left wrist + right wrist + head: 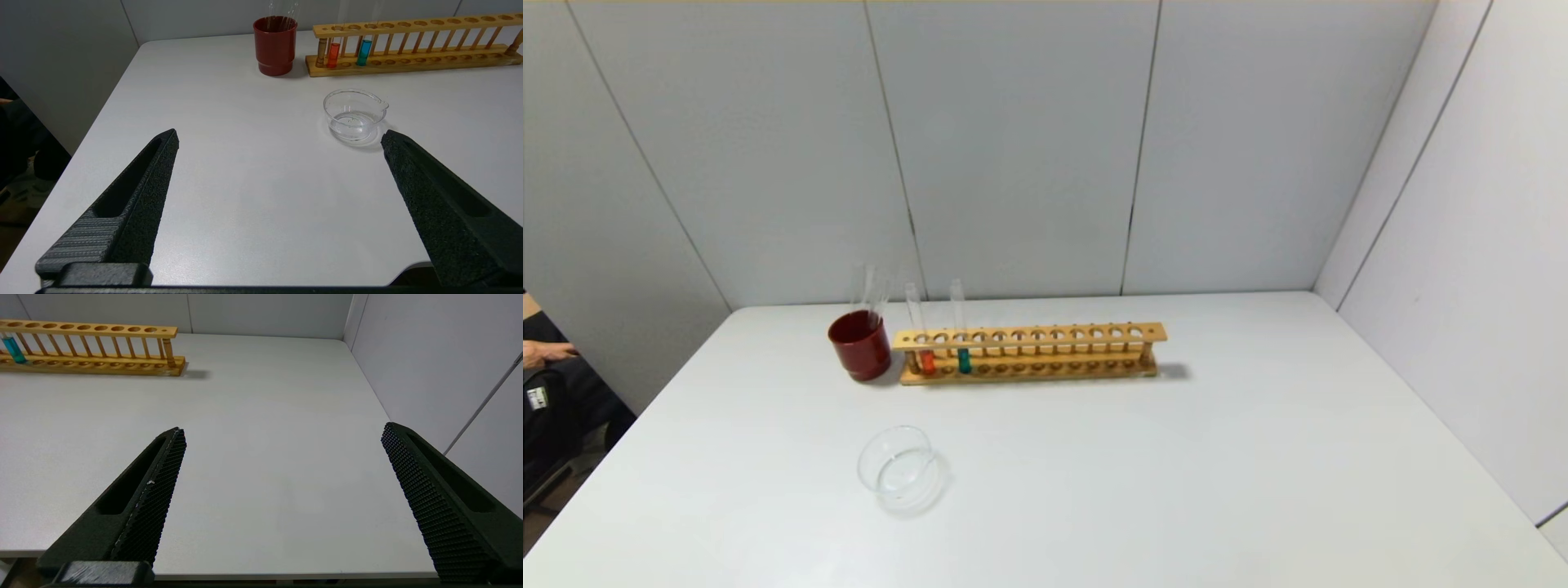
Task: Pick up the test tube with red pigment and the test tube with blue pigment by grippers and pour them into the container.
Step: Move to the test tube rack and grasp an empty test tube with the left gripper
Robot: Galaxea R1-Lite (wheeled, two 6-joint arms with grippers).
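Lighting even, bright and diffuse from above; rack [1029,353] threw a short soft shadow rightward on the table [1176,457], glass dish [354,114] showed faint glints, head view bowed slightly toward edges.

A lab test booth is suggested: a wooden test-tube rack [1029,353] is set on a white tabletop [1176,474], enclosed behind by grey panel walls [1013,147].
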